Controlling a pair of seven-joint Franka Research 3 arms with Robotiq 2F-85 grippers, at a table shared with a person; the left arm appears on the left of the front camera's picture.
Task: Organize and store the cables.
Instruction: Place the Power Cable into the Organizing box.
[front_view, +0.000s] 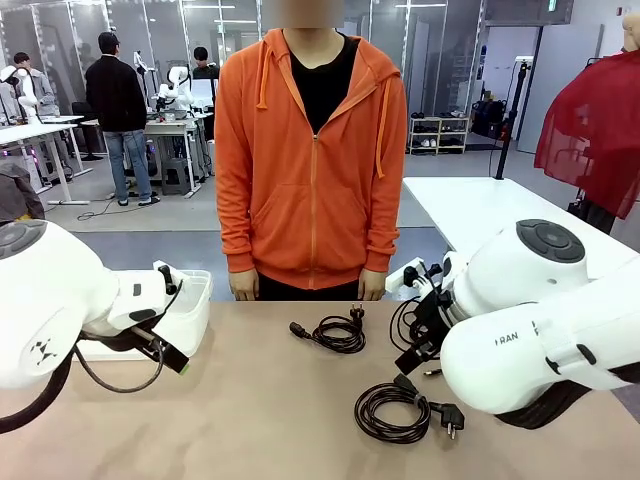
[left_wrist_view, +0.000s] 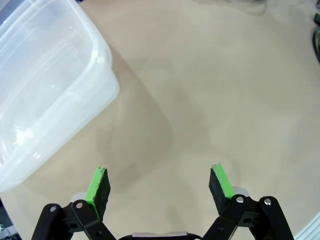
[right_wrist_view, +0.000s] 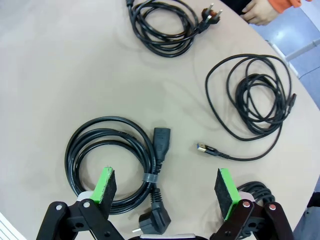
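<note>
Several black cables lie coiled on the tan table. A thick coil (front_view: 395, 410) with plugs rests near the front, directly under my right gripper (right_wrist_view: 164, 189), which hangs open above that coil (right_wrist_view: 112, 162). A second coil (front_view: 338, 333) lies mid-table, seen as the coil (right_wrist_view: 165, 22) at the top of the right wrist view. A thin looser cable (right_wrist_view: 257, 97) with a gold-tipped plug lies to the side. My left gripper (left_wrist_view: 160, 184) is open over bare table, next to a clear plastic bin (left_wrist_view: 45, 90).
The clear bin (front_view: 190, 300) stands at the table's left, partly behind my left arm. A person in an orange hoodie stands at the far edge, hands (front_view: 243, 285) down at the table's rim. Another dark cable bundle (right_wrist_view: 260, 189) shows by my right finger.
</note>
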